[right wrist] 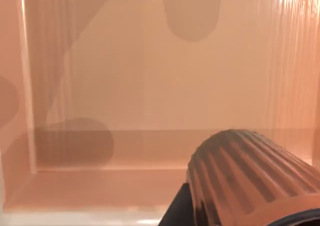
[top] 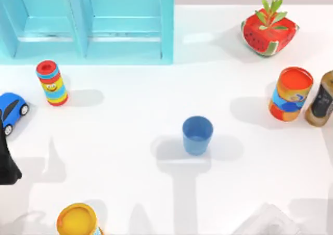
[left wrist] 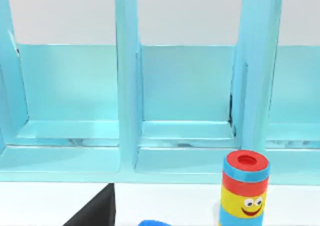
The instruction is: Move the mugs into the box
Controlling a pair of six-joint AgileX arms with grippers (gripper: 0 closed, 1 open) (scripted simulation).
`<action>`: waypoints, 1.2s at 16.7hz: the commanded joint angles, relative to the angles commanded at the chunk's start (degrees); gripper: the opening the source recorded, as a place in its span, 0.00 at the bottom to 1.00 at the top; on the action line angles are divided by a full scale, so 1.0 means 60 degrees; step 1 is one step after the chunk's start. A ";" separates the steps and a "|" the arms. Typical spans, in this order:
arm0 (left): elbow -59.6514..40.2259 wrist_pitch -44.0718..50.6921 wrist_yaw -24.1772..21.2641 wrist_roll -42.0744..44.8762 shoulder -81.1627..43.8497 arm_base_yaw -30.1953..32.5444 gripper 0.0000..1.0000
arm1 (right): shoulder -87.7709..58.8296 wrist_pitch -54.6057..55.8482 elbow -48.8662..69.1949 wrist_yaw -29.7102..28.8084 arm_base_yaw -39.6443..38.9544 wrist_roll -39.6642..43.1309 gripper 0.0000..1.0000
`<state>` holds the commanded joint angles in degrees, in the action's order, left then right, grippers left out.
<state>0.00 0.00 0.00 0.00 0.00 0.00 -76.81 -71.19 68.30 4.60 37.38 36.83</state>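
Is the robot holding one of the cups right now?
Probably the ribbed brown cup, close against the right wrist camera over a pinkish box. Where the claw grips it cannot be told.

- Left arm [top: 7, 165]: matte black, tapering to a blunt angular tip; no cables, screws or markings discernible.
- Left gripper finger [left wrist: 95, 209], seen from the left wrist camera: flat black wedge with one straight slanted edge, plain surface.
- Right gripper finger [right wrist: 177, 208], seen from the right wrist camera: dark, near-black slanted form, unmarked.
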 joint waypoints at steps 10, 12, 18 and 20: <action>0.0000 0.0000 0.0000 0.0000 0.0000 0.0000 1.00 | -0.0259 0.2356 -0.2076 -0.0019 -0.0107 -0.0117 0.00; 0.0000 0.0000 0.0000 0.0000 0.0000 0.0000 1.00 | -0.0259 0.2356 -0.2076 -0.0019 -0.0107 -0.0117 0.00; 0.0000 0.0000 0.0000 0.0000 0.0000 0.0000 1.00 | -0.0259 0.2356 -0.2076 -0.0019 -0.0107 -0.0117 0.38; 0.0000 0.0000 0.0000 0.0000 0.0000 0.0000 1.00 | -0.0259 0.2356 -0.2076 -0.0019 -0.0107 -0.0117 0.53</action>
<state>0.00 0.00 0.00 0.00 0.00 0.00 -78.36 -57.06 55.84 4.48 36.74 36.13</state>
